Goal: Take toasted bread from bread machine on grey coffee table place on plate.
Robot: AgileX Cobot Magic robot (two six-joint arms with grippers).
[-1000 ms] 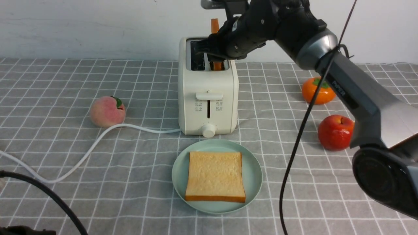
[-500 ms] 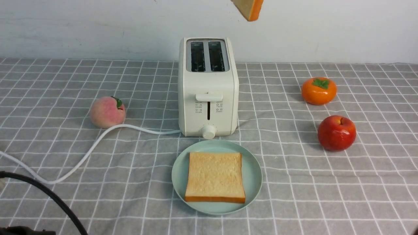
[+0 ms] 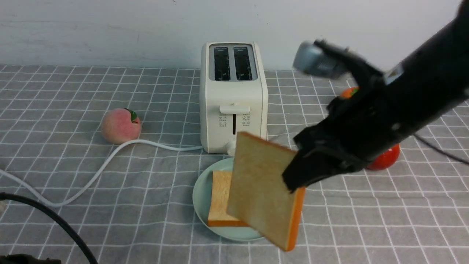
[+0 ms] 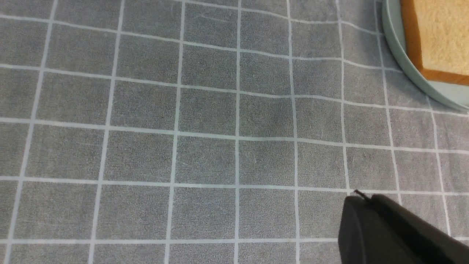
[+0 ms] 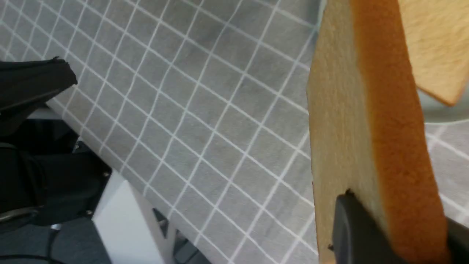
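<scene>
I have the right gripper (image 3: 297, 175) clamped on one square golden toast slice (image 3: 258, 190) with orange-brown crust, tilted above the round mint-green plate (image 3: 199, 194) by the grey checked table's (image 3: 73, 176) near edge. A matching slice (image 3: 220, 198) lies flat on the plate. The cream-white toaster (image 3: 233, 110) stands toward the far edge. Left gripper (image 4: 381, 231): one black finger visible, the gripper is shut.

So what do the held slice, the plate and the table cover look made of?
Held slice: likely a foam or plastic replica; the crust is a flat, uniform orange and there is no sag though it is gripped at one edge.
Plate: probably plastic or melamine; matte mint, no glaze shine.
Table cover: woven fabric; grainy weave and wavy grid lines in the left wrist view.
</scene>
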